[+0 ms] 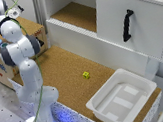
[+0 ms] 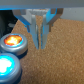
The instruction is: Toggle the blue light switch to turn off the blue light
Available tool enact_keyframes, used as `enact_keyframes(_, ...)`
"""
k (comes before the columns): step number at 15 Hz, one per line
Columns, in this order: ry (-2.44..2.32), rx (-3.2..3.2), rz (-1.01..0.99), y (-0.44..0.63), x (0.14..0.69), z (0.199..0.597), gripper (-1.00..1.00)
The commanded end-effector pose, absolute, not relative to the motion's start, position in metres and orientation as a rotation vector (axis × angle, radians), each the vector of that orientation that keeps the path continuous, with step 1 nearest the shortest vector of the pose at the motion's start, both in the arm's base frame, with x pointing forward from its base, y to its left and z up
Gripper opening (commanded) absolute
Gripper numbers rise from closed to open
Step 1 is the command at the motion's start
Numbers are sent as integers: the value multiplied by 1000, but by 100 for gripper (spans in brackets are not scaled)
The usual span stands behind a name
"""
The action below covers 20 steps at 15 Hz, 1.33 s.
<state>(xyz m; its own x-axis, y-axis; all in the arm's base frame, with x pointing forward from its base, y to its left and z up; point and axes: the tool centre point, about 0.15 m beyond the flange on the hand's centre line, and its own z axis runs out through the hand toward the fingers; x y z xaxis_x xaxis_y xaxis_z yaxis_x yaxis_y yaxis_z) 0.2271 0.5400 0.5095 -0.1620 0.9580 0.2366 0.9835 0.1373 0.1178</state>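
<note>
The gripper hung with its fingers nearly together, holding nothing, over the cork surface. Just beside it sat the red-capped button, glowing orange, and next to that the blue light switch, its blue light lit bright cyan. The switch looked rigid and fixed, its glossy cap likely slippery; it called for a straight press on the cap's centre, not a grasp.

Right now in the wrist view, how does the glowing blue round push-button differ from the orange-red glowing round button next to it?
The glowing blue round push-button shines cyan-blue; the orange-red glowing round button shines orange. The blue one is cut off by the picture's edge; the orange-red one shows almost whole. The orange-red one lies nearer the gripper, whose fingers touch neither. Both are lit, round and silver-rimmed, on the cork surface.
</note>
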Motion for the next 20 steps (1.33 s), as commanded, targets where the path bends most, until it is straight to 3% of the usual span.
enact_keyframes(1,-2322,-2057,-172,536,227,510,-100)
enact_keyframes(7,-2448,-1909,-285,500,189,516,-100)
enact_keyframes(13,-2461,-1808,-253,494,149,505,-100)
enact_keyframes(20,-2416,-1872,-236,533,171,486,-100)
